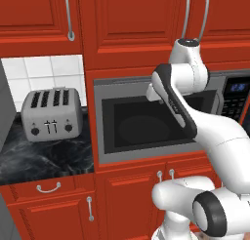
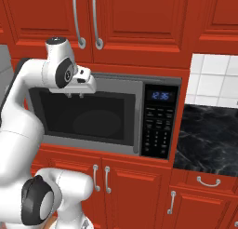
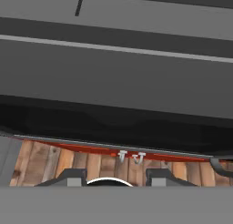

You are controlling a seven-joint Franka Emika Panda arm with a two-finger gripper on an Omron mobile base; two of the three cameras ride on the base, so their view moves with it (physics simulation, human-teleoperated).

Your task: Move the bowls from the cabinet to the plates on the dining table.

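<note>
Gripper (image 2: 75, 95) hangs in front of the microwave (image 2: 100, 117), at the top edge of its dark door, fingers pointing down. The 2 fingertips (image 3: 73, 176) stand partly apart with nothing between them; holding nothing. Judged step: the opening one, no bowl in hand yet, bowls and plates not in sight. Cabinet (image 2: 116, 23) sits at 12 o'clock from the gripper, doors shut, paired silver handles (image 2: 95, 23) just above the wrist. Next move likely calls for raising the hand and hooking 1 handle to swing a door. Room: the microwave face lies close behind the fingers, the cabinet's lower rail overhead; free space lies out toward the base. Toaster (image 1: 51, 114) on the marble bench (image 1: 44, 158) at 9 o'clock, well apart.
</note>
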